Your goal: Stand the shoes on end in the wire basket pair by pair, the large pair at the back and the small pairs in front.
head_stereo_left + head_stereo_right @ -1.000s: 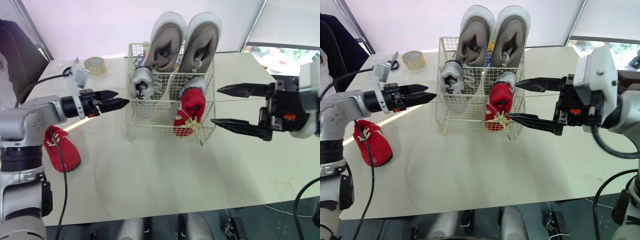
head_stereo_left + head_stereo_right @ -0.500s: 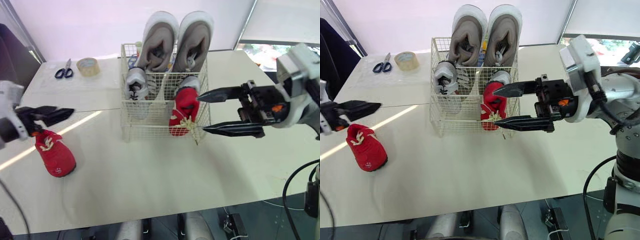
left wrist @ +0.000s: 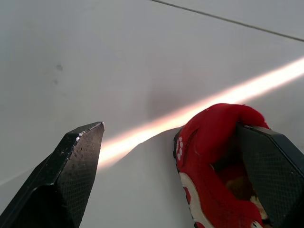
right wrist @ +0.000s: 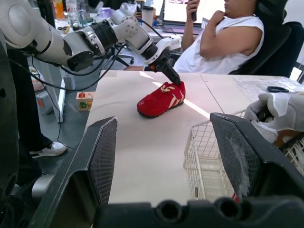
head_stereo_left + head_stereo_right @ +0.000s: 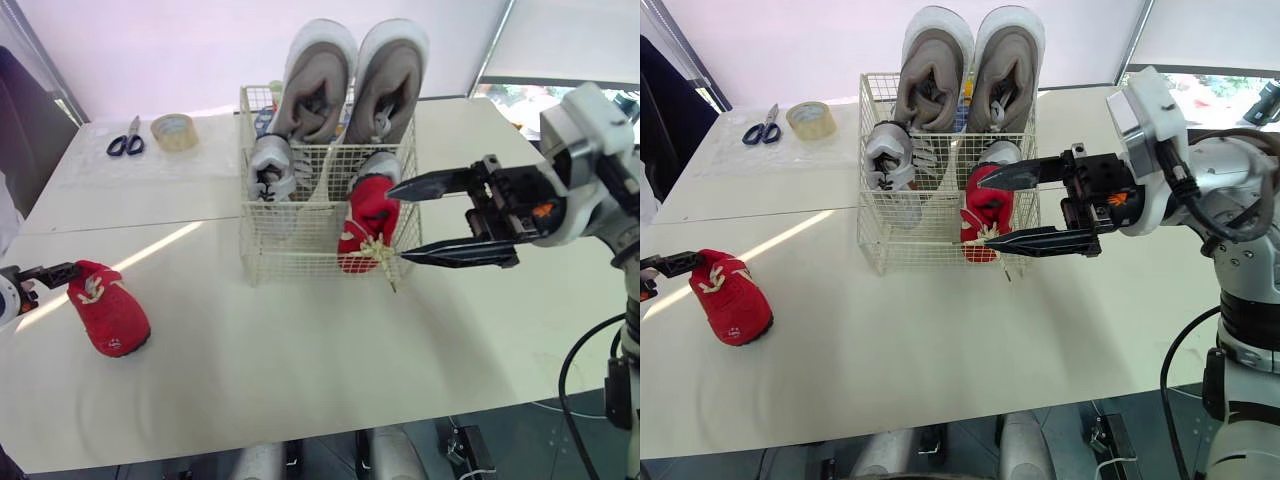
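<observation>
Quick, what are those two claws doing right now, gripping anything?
Left gripper: open, one finger over the loose red shoe.
Right gripper: open, empty, beside the wire basket.

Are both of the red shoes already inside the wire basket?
No, one red shoe stands in the wire basket, while the other red shoe lies on the table at the robot's left.
</observation>
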`<action>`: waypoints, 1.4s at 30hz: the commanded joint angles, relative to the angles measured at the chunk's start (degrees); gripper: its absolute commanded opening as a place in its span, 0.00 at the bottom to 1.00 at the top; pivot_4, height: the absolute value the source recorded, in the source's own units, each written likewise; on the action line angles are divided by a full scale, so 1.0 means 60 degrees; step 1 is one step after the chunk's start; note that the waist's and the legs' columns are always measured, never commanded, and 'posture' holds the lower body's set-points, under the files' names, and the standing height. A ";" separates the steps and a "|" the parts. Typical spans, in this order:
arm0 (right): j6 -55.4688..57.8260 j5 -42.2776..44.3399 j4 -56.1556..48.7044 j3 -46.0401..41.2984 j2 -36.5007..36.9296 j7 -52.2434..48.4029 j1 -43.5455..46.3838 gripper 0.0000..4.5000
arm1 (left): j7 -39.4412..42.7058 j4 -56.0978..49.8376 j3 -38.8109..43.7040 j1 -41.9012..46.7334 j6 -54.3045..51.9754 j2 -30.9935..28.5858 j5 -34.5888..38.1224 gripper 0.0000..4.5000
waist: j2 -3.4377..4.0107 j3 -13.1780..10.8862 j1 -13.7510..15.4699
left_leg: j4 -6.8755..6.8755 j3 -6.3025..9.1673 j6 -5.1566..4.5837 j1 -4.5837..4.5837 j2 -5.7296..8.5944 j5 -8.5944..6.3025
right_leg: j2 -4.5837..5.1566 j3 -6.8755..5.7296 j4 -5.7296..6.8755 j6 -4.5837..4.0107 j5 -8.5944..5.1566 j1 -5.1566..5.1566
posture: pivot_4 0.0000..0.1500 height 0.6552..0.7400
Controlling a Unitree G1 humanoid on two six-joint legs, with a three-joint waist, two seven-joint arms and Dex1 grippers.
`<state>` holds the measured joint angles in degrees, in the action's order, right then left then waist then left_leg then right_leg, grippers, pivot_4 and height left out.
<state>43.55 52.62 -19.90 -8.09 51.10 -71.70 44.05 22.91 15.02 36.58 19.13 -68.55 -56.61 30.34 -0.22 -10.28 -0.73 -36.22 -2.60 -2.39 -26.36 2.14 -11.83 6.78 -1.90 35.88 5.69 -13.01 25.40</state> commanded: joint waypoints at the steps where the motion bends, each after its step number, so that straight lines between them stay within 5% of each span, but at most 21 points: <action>1: 0.0061 0.0248 -0.0334 -0.0429 0.0272 0.0228 0.0095 0.75 | -0.0111 0.0558 -0.0303 0.0386 0.0503 0.0089 -0.0360 1.00 | 0.0000 0.0000 0.0002 | 0.0003 0.0000 0.0001 0.0001 0.0000 0.0001 | 0.0000 0.0000 0.0001 0.0000 0.0000 0.0002 | 1.00 1.00; 10: 0.0404 0.0627 -0.0803 -0.0893 0.0649 0.0919 -0.0196 0.75 | 0.0082 0.1782 -0.0989 0.0482 0.0912 0.0275 -0.0800 1.00 | -0.0006 0.0004 -0.0016 | 0.0005 -0.0017 0.0002 0.0005 -0.0001 0.0001 | 0.0012 0.0000 0.0003 -0.0002 0.0001 0.0003 | 1.00 1.00; 14: 0.0423 0.0738 -0.0917 -0.0981 0.0658 0.1212 -0.0314 0.76 | 0.0013 0.1741 -0.1026 0.0479 0.0900 0.0436 -0.0816 0.71 | -0.0003 0.0005 -0.0041 | 0.0010 -0.0023 0.0002 0.0009 -0.0002 0.0001 | 0.0014 0.0002 0.0002 -0.0002 0.0001 0.0003 | 1.00 1.00; 20: 0.0357 0.0659 -0.0848 -0.0982 0.0746 0.1345 -0.0374 0.76 | -0.0047 0.1212 -0.0982 0.1435 0.0769 0.0620 -0.0545 0.03 | -0.0002 0.0007 -0.0007 | 0.0010 -0.0033 0.0002 0.0028 -0.0006 0.0001 | 0.0022 -0.0001 0.0024 -0.0005 -0.0001 0.0002 | 1.00 1.00; 27: 0.0321 0.0506 -0.0502 -0.1087 0.1042 0.1397 -0.0349 0.76 | 0.0119 -0.1149 -0.0872 0.4140 0.0769 0.1465 0.0747 0.01 | -0.0090 0.0020 0.0217 | -0.0026 -0.0034 -0.0001 -0.0011 -0.0004 0.0001 | 0.0035 -0.0024 -0.0006 0.0006 0.0025 -0.0007 | 1.00 1.00; 32: 0.0518 0.0546 -0.0397 -0.1238 0.1316 0.1723 -0.0319 0.76 | 0.0273 -0.3401 -0.1322 0.6432 0.1862 0.3234 0.2085 0.01 | -0.0100 0.0019 0.0250 | -0.0025 -0.0047 -0.0014 -0.0021 0.0001 -0.0005 | 0.0031 -0.0027 -0.0095 0.0091 0.0092 -0.0036 | 1.00 1.00; 37: 0.0698 0.0587 -0.0620 -0.1512 0.1570 0.1924 -0.0552 0.76 | 0.0792 -0.4680 -0.2127 0.6254 0.2954 0.4216 0.2386 0.01 | -0.0084 0.0017 0.0159 | -0.0023 -0.0074 -0.0009 -0.0003 -0.0004 0.0004 | 0.0016 -0.0025 -0.0104 0.0114 0.0105 -0.0048 | 1.00 1.00; 42: 0.0907 0.0867 -0.0877 -0.1828 0.1713 0.2215 -0.0747 0.76 | 0.1773 -0.5697 -0.3554 0.5357 0.4773 0.3920 0.1271 0.01 | -0.0086 0.0016 0.0185 | -0.0023 -0.0075 -0.0030 0.0009 -0.0030 0.0020 | -0.0010 -0.0033 -0.0069 0.0112 0.0103 -0.0045 | 1.00 1.00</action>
<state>49.08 56.62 -23.66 -17.06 60.37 -58.91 39.16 32.03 -16.51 15.76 50.48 -44.27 -31.83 39.81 -0.73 -10.18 0.39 -36.41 -3.04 -2.57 -26.30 1.96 -11.71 6.72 -2.10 35.47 6.35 -12.40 25.11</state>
